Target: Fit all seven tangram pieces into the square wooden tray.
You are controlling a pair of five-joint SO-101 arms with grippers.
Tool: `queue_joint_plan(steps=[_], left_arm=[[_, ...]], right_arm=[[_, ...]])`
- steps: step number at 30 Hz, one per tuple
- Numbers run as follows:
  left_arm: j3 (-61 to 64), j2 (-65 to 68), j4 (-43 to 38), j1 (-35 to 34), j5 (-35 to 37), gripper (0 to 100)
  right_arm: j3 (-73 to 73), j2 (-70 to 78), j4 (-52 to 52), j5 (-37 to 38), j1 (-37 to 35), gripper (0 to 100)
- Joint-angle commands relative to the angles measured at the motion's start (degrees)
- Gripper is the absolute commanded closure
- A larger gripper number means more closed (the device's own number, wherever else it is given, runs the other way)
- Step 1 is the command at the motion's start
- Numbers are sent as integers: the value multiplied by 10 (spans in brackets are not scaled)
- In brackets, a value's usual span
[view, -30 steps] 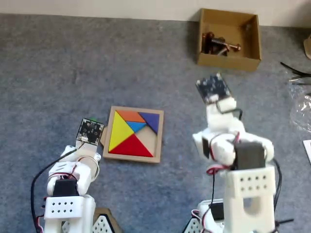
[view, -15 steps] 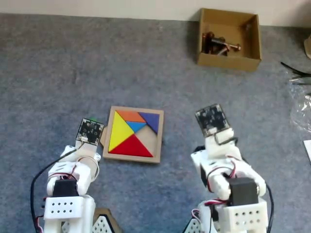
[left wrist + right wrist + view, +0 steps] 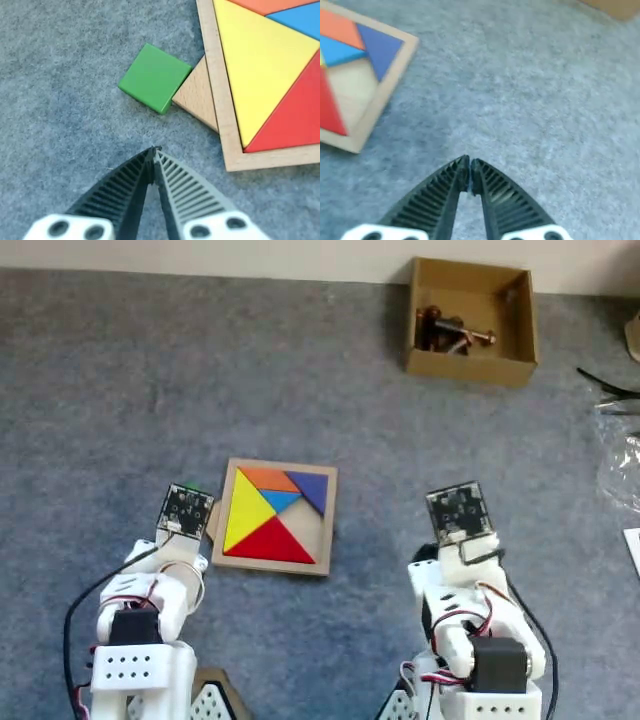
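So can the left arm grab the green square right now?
Probably yes. The green square lies on bare carpet just ahead of the left gripper, with nothing between them. Its jaws are shut, so they'd need to open first.

Grey carpet with tray, cardboard box

Pale wood on the tray, and what a spread: yellow triangle, red triangle, orange parallelogram, light-blue triangle, indigo piece. The green square is vivid, the bare-wood triangle plain tan, the carpet flecked grey. Left end effector and right end effector are black, ribbed.
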Motion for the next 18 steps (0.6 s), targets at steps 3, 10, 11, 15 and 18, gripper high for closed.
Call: queue_joint_plan(steps=[3, 10, 11, 15, 18], left_arm=[[13, -8, 2, 7, -4, 993], [13, -8, 2, 7, -4, 993], [13, -8, 2, 7, -4, 993], [13, -8, 2, 7, -4, 993], [13, -8, 2, 7, -4, 993]], right_arm=[[23, -33, -22, 8, 23, 994], [120, -92, -44, 8, 23, 993], [133, -102, -44, 8, 23, 993], [170, -129, -44, 8, 23, 993], [187, -125, -44, 6, 23, 993]])
